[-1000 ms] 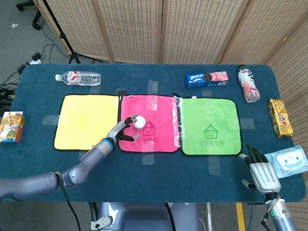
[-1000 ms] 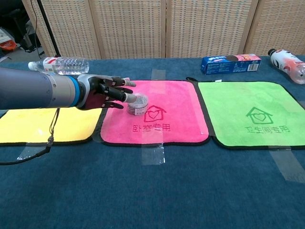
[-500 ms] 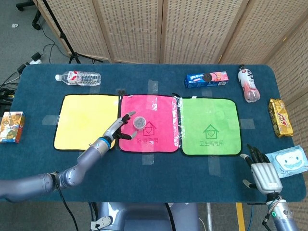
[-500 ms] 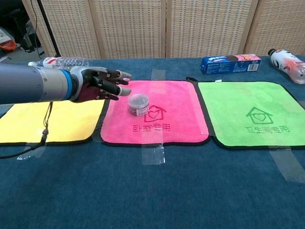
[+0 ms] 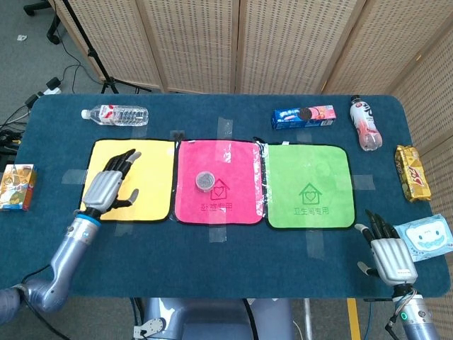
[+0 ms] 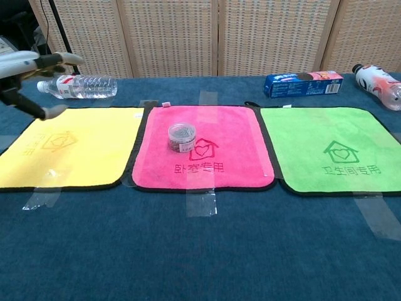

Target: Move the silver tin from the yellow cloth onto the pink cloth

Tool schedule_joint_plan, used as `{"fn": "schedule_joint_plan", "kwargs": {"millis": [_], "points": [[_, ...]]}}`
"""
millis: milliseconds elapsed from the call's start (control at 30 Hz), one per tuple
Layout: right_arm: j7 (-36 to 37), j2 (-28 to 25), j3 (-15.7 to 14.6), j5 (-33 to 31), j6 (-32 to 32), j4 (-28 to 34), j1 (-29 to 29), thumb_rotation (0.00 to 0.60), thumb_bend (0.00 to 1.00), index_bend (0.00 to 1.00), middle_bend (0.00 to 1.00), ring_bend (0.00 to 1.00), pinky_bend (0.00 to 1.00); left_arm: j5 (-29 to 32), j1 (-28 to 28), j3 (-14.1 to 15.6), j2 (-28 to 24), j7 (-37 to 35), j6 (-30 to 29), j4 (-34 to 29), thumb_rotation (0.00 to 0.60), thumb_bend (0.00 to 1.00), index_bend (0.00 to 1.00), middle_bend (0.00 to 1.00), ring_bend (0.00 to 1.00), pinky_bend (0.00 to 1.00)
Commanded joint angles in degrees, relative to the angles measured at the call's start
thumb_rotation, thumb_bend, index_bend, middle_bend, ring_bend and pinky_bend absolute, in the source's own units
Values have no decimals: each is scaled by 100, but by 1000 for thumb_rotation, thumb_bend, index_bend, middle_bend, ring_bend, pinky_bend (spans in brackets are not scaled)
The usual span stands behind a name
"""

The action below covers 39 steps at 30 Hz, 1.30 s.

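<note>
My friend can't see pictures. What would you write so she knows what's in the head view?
A small silver tin sits on a pink cloth, between a yellow cloth and a green cloth on a blue table. The left robot hand hovers open over the yellow cloth, and the right robot hand is open near the table's front edge.

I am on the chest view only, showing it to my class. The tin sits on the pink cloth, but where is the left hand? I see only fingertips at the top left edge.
Observer: The left hand is over the yellow cloth, fingers spread, holding nothing.
Operator: Is it clear of the silver tin?
Observer: Yes, apart from it; the tin stands alone on the pink cloth.
Operator: And the right hand?
Observer: The right hand is at the table's near right corner, open, beside a blue tissue pack.
</note>
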<state>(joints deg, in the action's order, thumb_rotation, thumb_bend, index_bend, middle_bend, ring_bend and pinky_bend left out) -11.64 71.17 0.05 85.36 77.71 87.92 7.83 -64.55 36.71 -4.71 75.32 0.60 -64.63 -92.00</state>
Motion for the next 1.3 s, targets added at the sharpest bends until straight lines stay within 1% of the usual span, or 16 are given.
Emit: {"fn": "schedule_joint_plan", "kwargs": {"millis": [33, 133, 233, 367, 533, 700, 833, 1300], "points": [[-10, 28, 20, 25, 65, -12, -18, 600, 174, 208, 0, 0, 168, -553, -462, 414, -178, 535, -712, 192, 600, 441, 0, 0, 0, 46], [3, 45, 41, 54, 150, -25, -39, 600, 174, 208, 0, 0, 168, -901, -861, 671, -137, 704, -1277, 353, 600, 442, 0, 0, 0, 46], [47, 34, 57, 75, 227, -18, -65, 600, 174, 208, 0, 0, 168, -1198, -1183, 862, -86, 768, -1694, 510, 600, 441, 0, 0, 0, 46], [112, 10, 76, 123, 333, -6, -95, 600, 165, 208, 0, 0, 168, -1522, -1530, 1011, 17, 964, -2192, 684, 600, 442, 0, 0, 0, 46], [213, 57, 124, 265, 595, -70, -148, 600, 158, 208, 0, 0, 168, -1760, -1931, 1133, 73, 812, -2595, 673, 600, 441, 0, 0, 0, 46], [301, 152, 173, 364, 818, -202, -196, 600, 158, 208, 0, 0, 168, -1860, -2141, 1164, 7, 794, -2697, 713, 600, 441, 0, 0, 0, 46], [357, 207, 204, 504, 1017, -269, -219, 600, 158, 208, 0, 0, 168, -1954, -2190, 1193, -24, 734, -2620, 779, 600, 442, 0, 0, 0, 46], [624, 80, 309, 672, 1470, -170, -343, 600, 156, 208, 0, 0, 168, -1982, -2333, 930, -1, 681, -2507, 916, 600, 441, 0, 0, 0, 46]]}}
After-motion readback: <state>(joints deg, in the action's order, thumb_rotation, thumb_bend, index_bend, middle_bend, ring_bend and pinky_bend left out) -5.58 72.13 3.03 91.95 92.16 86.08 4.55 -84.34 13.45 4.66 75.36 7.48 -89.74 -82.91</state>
